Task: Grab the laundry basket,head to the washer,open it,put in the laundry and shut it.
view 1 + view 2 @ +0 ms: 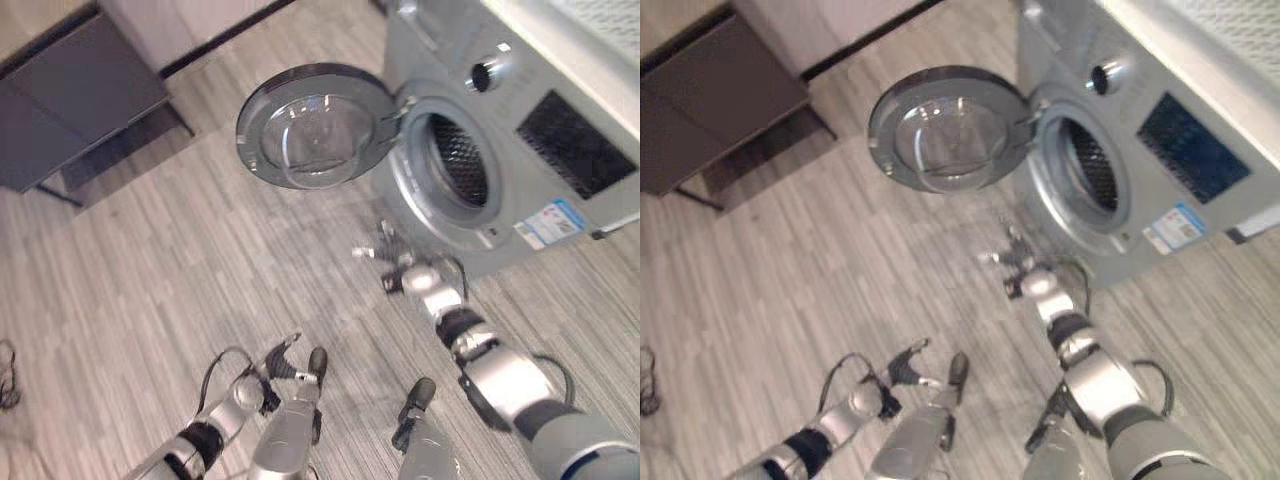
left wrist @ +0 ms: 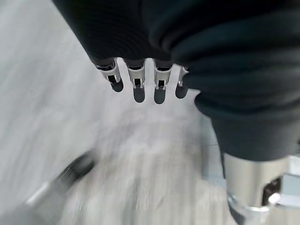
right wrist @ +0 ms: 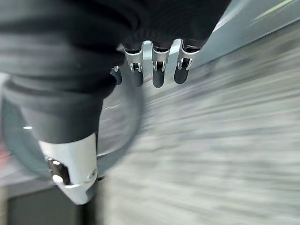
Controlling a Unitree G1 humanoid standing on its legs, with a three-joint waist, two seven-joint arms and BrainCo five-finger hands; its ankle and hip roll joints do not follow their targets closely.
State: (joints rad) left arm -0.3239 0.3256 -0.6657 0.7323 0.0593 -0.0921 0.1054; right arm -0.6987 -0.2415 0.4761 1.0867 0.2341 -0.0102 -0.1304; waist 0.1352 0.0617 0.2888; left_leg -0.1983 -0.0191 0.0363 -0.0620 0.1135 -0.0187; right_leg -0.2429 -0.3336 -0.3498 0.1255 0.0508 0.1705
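floor: grey wood-look planks, laid at a slant across the eye views; broad bare stretch from the left edge to the washer.
cabinet: dark, low, at upper left; a dark baseboard strip runs along the wall beside it.
left robot hand: low in the eye views, over bare floor, well apart from the washer. In its wrist view the fingers run straight in a row, relaxed, holding nothing.
door: round, glass-centred, swung fully open to the left of the drum opening, hinged at its right edge; it overhangs the floor between cabinet and washer.
right robot hand: raised over the floor just before the washer front, below the door, fingers spread wide and empty. Its wrist view shows the fingers straight, with the curved door rim past them.
washer: grey front-loader at upper right, drum opening dark and uncovered; knob and dark panel on the top edge, a label low on the front.
open room: floor between the two robot hands is bare; the washer's lower front edge meets the floor close to the right arm.
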